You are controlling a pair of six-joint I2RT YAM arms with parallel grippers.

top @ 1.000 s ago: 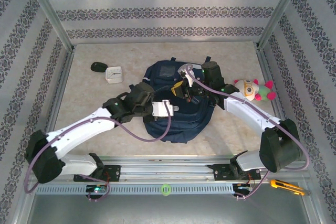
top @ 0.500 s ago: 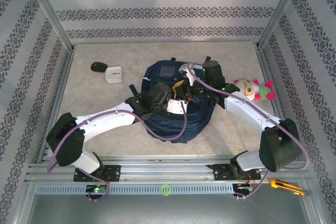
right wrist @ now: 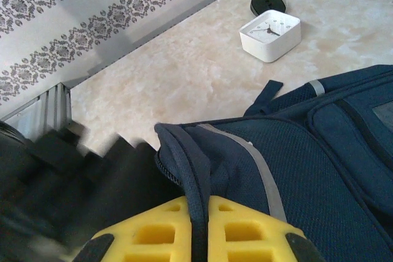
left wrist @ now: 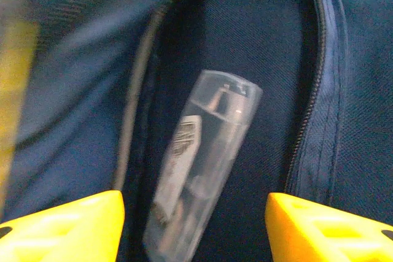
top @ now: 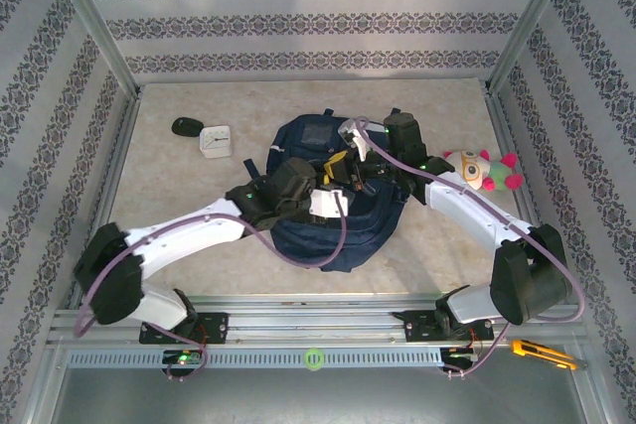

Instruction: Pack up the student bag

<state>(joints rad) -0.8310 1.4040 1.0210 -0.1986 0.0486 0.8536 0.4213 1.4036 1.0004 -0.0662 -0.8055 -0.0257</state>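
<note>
The student bag (top: 338, 220), a navy backpack with grey trim, lies in the middle of the table with its main compartment pulled open. My right gripper (top: 343, 160) is at the opening; in the right wrist view its yellow fingers (right wrist: 153, 240) are shut on the bag's zipper edge (right wrist: 195, 182) and hold it up. My left gripper (top: 336, 184) hovers over the opening, open (left wrist: 195, 231). Between its spread fingers, deeper down, a clear plastic tube (left wrist: 202, 164) lies loose inside the bag (left wrist: 270, 90), untouched by either finger.
A white square clock (top: 215, 140) and a black mouse (top: 185, 126) lie at the back left, also seen as clock (right wrist: 270, 36) and mouse (right wrist: 266, 2). A plush toy (top: 482, 169) sits right of the bag. A yellow utility knife (top: 542, 353) rests on the front rail.
My left arm pushed right toward the bag's opening, then drew back slightly, its elbow shifting. The right gripper kept its hold on the bag's edge.
</note>
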